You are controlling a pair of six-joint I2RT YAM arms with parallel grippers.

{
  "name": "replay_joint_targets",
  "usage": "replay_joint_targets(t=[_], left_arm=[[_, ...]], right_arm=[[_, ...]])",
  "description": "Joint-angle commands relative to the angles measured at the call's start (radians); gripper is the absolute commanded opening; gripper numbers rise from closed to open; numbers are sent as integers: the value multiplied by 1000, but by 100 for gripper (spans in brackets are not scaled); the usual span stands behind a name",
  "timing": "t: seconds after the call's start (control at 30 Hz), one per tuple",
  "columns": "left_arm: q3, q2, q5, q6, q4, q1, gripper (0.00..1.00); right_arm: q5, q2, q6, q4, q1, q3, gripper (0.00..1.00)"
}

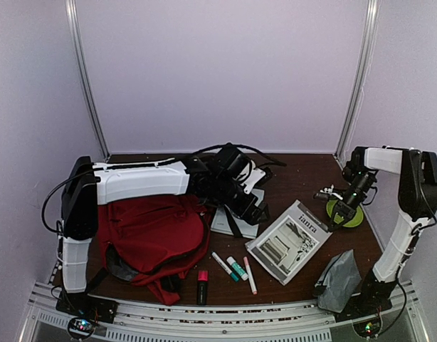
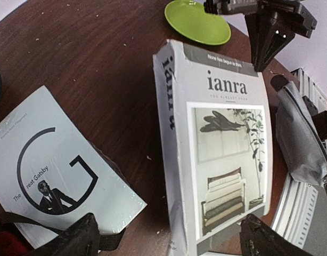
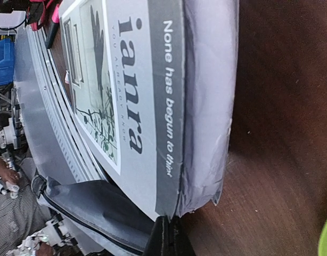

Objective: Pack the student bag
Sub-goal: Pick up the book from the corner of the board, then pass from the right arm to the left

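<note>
Brown table [image 1: 298, 178]; pale lilac walls [image 1: 225, 71]

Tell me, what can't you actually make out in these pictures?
- Student bag: in the top view the left arm covers its far edge, and its inside doesn't show.
- Gatsby book: in the top view it is mostly under the left gripper; the left wrist view crops its left corner.
- Green plate: the right wrist view shows only a sliver at the edge.
- Markers: in the top view the labels are too small to read.
</note>
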Motion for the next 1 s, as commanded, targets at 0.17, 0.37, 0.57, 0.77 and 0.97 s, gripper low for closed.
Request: replay_joint_targets(t=[0.17, 0.37, 0.57, 0.77, 0.97], left_arm=[[34, -13, 111, 10, 159, 18, 95], [-6, -10, 172, 29, 290, 25, 95], [-22, 28, 236, 22, 397, 25, 91], [-7, 57, 354, -13, 450, 25, 80], [28, 86, 402, -27, 414, 25, 62]], right_arm=[[-83, -230, -75, 60, 46, 28, 0], [78, -430, -47, 242, 160, -69, 0], [124, -507, -35, 289, 214, -75, 0], [127, -514, -14, 301, 237, -60, 0], [135, -527, 0, 320, 257, -57, 0]])
